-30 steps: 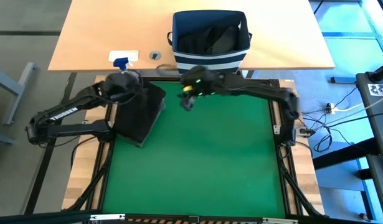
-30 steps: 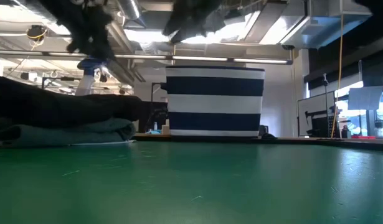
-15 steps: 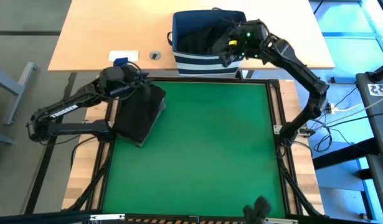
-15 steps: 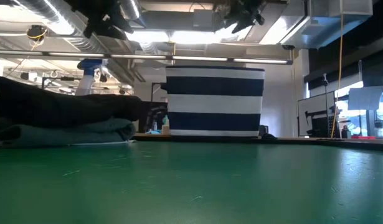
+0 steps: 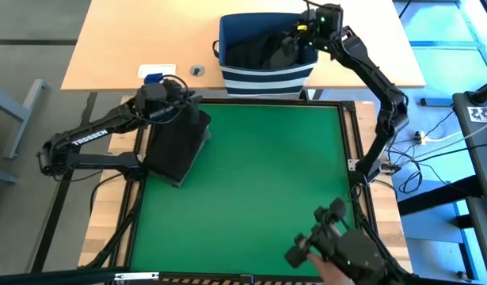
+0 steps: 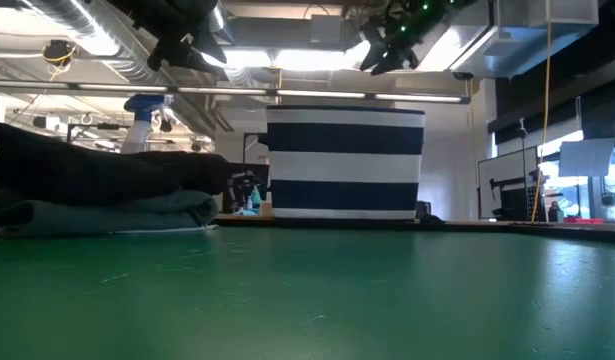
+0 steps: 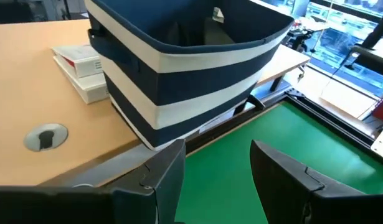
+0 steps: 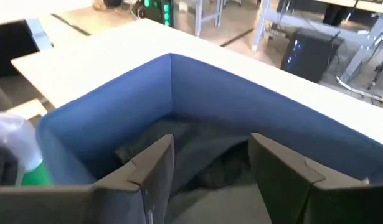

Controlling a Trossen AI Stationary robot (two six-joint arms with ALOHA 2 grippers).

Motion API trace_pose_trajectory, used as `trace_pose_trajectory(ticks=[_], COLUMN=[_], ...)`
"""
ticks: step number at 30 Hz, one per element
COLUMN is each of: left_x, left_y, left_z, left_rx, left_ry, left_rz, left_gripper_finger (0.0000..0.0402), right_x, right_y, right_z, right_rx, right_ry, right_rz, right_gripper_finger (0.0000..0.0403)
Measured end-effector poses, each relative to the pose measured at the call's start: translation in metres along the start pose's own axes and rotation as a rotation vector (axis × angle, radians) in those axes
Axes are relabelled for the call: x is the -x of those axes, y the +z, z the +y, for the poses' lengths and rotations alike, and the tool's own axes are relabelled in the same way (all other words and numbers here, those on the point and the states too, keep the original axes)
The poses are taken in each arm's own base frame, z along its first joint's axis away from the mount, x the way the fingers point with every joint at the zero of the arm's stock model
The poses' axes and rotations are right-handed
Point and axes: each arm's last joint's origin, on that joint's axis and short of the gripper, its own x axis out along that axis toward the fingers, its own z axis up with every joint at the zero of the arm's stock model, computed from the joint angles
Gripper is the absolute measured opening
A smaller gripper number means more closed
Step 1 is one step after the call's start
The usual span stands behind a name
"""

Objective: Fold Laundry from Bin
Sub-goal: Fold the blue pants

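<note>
The navy, white-striped bin (image 5: 267, 75) stands on the wooden table beyond the green mat (image 5: 251, 190), with dark laundry (image 8: 197, 155) lying inside it. My right gripper (image 8: 210, 174) hangs open above the bin's right half (image 5: 289, 46), its fingers over the cloth and clear of it. A folded stack (image 5: 178, 144) lies on the mat's far left, a black piece (image 6: 97, 165) resting on a grey-green one (image 6: 107, 212). My left gripper (image 5: 192, 105) hovers open over the stack's far end, facing the bin (image 7: 185, 56).
A spray bottle with a blue nozzle (image 5: 154, 78), white boxes (image 7: 85, 71) and a round metal grommet (image 5: 197, 70) sit on the wooden table left of the bin. A person's hand holding a dark device (image 5: 334, 245) reaches in at the mat's near right corner.
My right gripper has swung from the middle of the mat's far edge toward the far right and up, and now hangs over the bin. My left gripper has risen a little over the stack and tipped up toward level. A hand with a dark device has come in at the near right.
</note>
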Motion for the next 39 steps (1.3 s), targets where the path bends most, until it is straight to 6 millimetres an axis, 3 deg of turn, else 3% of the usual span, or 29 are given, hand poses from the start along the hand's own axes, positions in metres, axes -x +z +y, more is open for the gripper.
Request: trace_pose_trajectory(ticks=[12, 15, 27, 39], left_x=[-0.005, -0.005, -0.006, -0.006], left_y=[0.007, 0.009, 0.013, 0.014], left_z=[0.024, 0.028, 0.037, 0.044], left_rx=[-0.110, -0.205, -0.251, -0.266], left_ry=[0.107, 0.128, 0.175, 0.209], left_rz=[-0.015, -0.026, -0.039, -0.032], left_gripper_finger=[0.0176, 0.0176, 0.0176, 0.0176], right_x=[-0.034, -0.048, -0.132, -0.171], right_y=[0.027, 0.021, -0.042, -0.112], right_z=[-0.038, -0.045, -0.063, -0.065], right_rx=[-0.117, -0.164, -0.225, -0.201], right_ry=[-0.077, -0.066, -0.059, -0.109], right_rz=[-0.058, -0.086, 0.059, 0.416], right_gripper_finger=[0.0204, 0.0204, 0.0218, 0.0292])
